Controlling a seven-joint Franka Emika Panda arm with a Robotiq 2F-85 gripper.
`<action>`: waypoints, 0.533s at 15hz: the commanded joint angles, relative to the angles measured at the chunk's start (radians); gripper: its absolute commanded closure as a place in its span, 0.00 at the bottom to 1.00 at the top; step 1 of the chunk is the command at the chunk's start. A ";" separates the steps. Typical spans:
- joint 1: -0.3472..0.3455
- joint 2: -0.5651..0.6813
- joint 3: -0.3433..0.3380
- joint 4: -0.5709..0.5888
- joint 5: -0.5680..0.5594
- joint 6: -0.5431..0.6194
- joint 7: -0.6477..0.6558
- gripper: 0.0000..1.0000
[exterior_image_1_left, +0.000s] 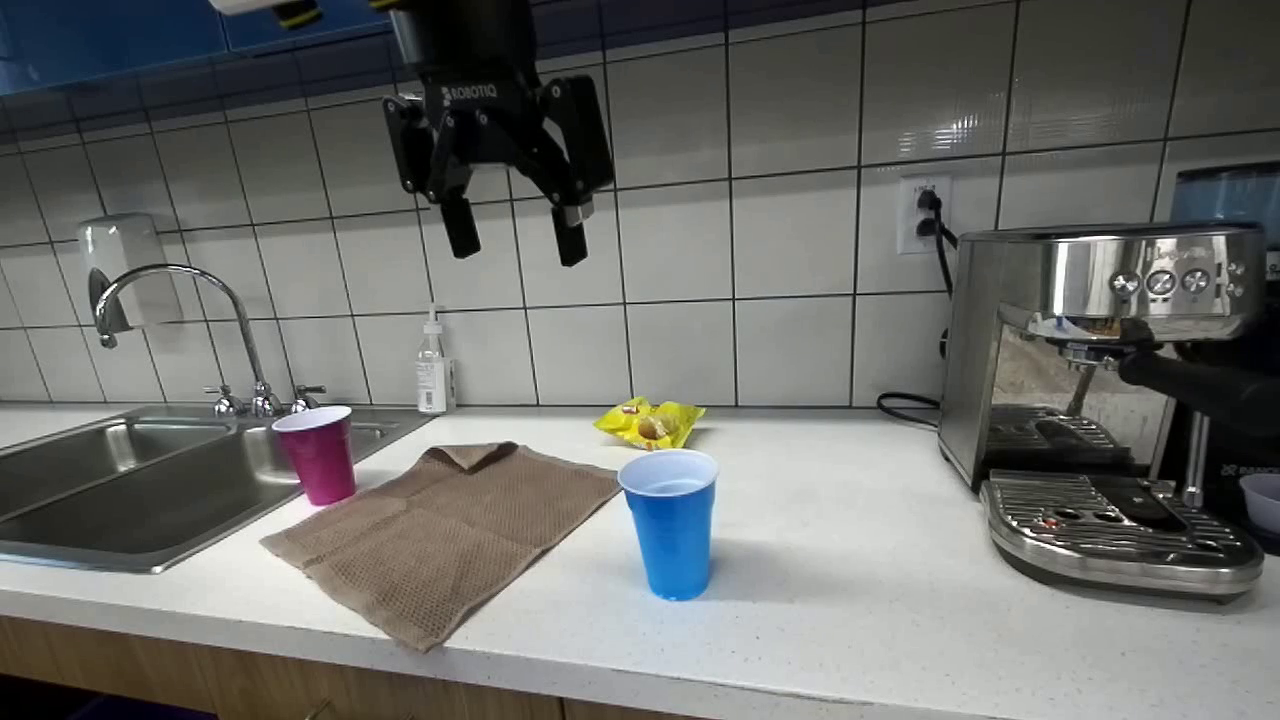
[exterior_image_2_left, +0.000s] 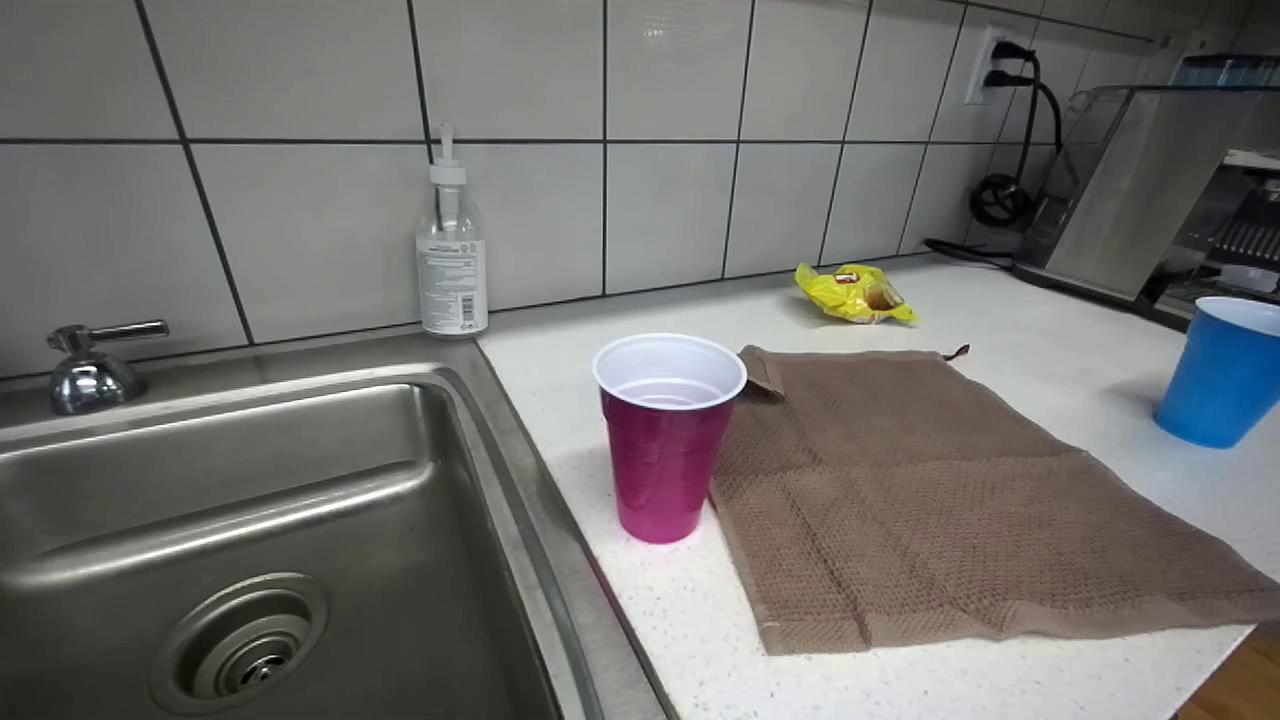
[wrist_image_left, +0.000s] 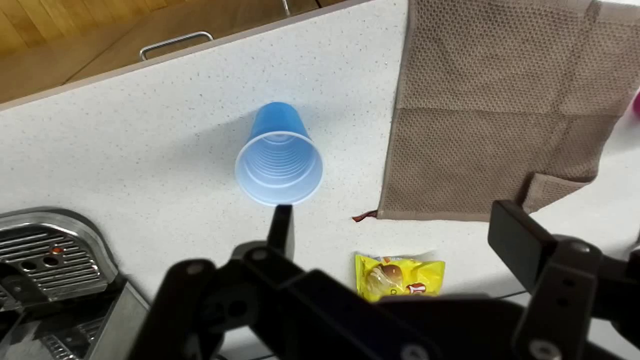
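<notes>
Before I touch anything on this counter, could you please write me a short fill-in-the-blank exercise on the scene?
1. The hand is not shut but ____.
2. The blue cup stands ____, not on its side.
3. The brown cloth lies in the space ____ the blue cup and the magenta cup.
4. The colour covering most of the crinkled packet is ____.

Missing words: open; upright; between; yellow.

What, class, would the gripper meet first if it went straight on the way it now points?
The open gripper points down: probably the brown cloth, near its corner, or the counter beside it, unless it first clips the blue cup; depth is unclear.
</notes>
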 joint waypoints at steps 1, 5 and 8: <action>-0.016 0.005 0.013 0.002 0.014 -0.001 -0.011 0.00; 0.012 0.004 0.024 -0.023 0.064 0.007 0.007 0.00; 0.034 0.001 0.041 -0.053 0.118 0.003 0.011 0.00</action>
